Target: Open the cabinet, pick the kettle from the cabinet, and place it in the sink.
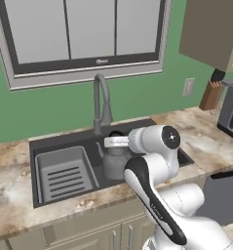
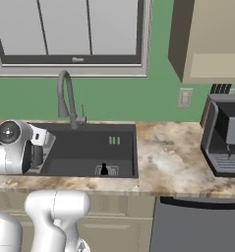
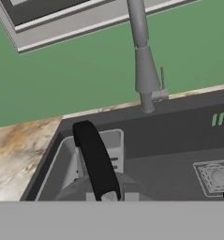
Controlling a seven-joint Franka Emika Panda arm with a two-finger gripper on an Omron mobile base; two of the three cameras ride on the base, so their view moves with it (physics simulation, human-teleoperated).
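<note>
Over the sink (image 1: 64,141) basin, beside its ribbed tray, the claw (image 1: 113,142) holds the kettle (image 1: 115,163) by its arched handle (image 3: 95,159): rigid metal, likely slippery, best gripped there.

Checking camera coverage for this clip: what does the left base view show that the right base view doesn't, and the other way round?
Left base view alone: the kettle down in the sink beside the grey ribbed tray.

Right base view alone: the drain on the basin floor, the overflow slots in the far wall, and most of the coffee machine's front.

Both: the faucet, the window, the wall outlet, the wall cabinet and the marbled counter.
</note>
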